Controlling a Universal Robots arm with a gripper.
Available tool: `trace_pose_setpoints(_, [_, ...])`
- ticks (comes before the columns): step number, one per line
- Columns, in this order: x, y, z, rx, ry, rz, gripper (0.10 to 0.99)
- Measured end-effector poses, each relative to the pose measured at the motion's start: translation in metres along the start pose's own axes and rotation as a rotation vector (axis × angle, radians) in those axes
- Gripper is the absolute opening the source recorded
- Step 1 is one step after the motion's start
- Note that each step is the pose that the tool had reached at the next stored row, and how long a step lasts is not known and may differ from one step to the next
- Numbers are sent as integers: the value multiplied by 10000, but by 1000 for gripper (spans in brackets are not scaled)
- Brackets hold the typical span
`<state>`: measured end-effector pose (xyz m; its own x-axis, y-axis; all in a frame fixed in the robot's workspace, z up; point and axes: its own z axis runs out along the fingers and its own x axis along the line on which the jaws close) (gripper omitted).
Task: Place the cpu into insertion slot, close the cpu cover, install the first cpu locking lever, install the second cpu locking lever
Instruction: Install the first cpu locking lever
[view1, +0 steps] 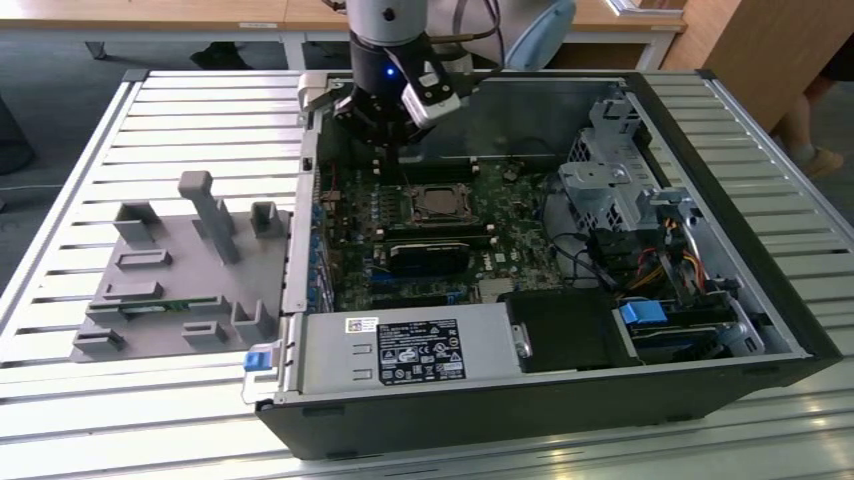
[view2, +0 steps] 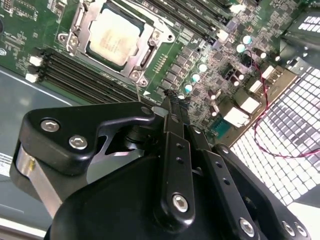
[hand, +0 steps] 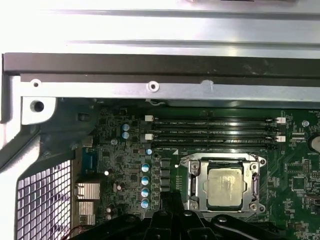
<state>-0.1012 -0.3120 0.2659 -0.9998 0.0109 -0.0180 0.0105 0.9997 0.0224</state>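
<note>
The gripper (view1: 391, 140) hung just beyond the socket, toward the case's far wall, its jaws pressed together on nothing, as far as I could tell. The cpu (hand: 226, 187) lay in its slot (view2: 75, 30), with the cover (view2: 147, 54) down over it. If the gripper came down crooked, it could slip off the cover and gouge the board (hand: 125, 165).

Little print here can be read. A dark label (view1: 420, 352) crowded with tiny white marks and symbols lies on the power-supply box (view1: 334, 362), well apart from the gripper (view1: 388, 140), and a small white sticker (view1: 362, 324) sits just beside that label. Nearer the gripper, faint lettering marks the face of the cpu (view2: 112, 36), and fine white lettering runs along the memory slots (hand: 215, 132) next to it. Most of it is too small to make out.
</note>
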Motion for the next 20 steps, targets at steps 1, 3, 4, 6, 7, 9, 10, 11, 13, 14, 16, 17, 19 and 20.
trace_pose_setpoints(1, [7,8,2,0,0,0,114])
trace_pose_setpoints(3, [18,31,10,-1,-1,-1,114])
trace_pose_setpoints(4, [24,44,16,0,0,-3,114])
trace_pose_setpoints(6, [37,66,31,-1,-3,-4,114])
trace_pose_setpoints(7, [42,75,39,-1,-4,-5,114])
trace_pose_setpoints(9, [43,108,52,-2,-5,-5,114])
trace_pose_setpoints(10, [44,124,58,0,-5,-4,114])
trace_pose_setpoints(11, [44,137,64,-2,-6,-3,114])
trace_pose_setpoints(13, [44,156,75,-1,-5,-4,114])
trace_pose_setpoints(14, [45,164,82,-1,-6,-4,114])
trace_pose_setpoints(16, [45,180,96,-1,-7,-4,114])
trace_pose_setpoints(17, [45,187,101,-1,-7,-5,114])
trace_pose_setpoints(19, [45,198,108,-1,-6,-5,114])
trace_pose_setpoints(20, [45,203,111,-1,-6,-5,114])
